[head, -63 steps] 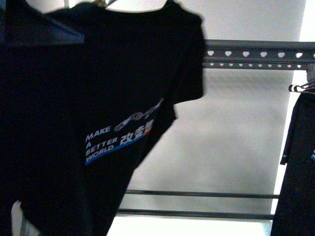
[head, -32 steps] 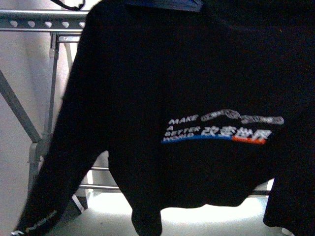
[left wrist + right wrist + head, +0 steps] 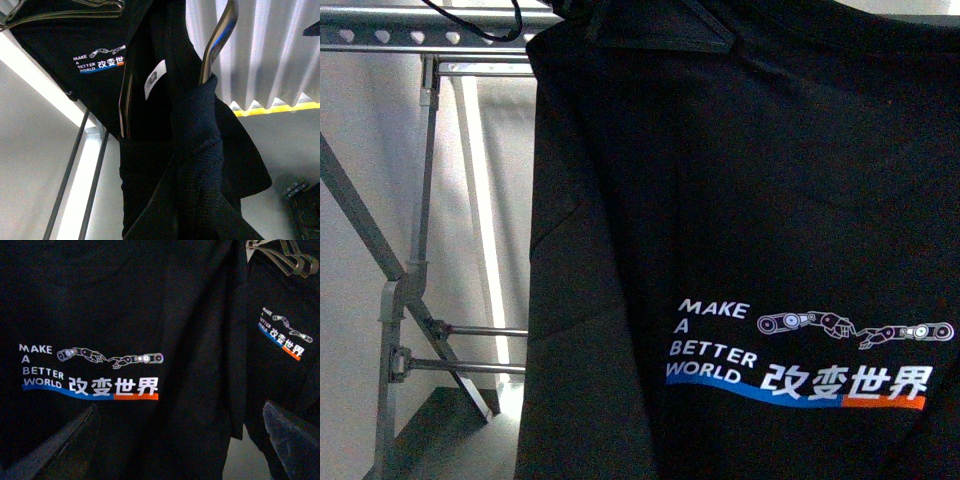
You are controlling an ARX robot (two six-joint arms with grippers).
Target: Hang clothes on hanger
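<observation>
Matte black T-shirt (image 3: 750, 200) fronts the heart-punched grey rack (image 3: 400, 37); right gripper (image 3: 179, 407) spread, left gripper unreadable; both wrists reveal second shirt (image 3: 280, 340).

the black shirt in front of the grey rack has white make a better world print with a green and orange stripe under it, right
Not quite. The stripe under the print is blue and orange, not green and orange; the front view shows it. The rest holds: the black T-shirt with the white MAKE A BETTER WORLD print is in front of the grey rack.
</observation>
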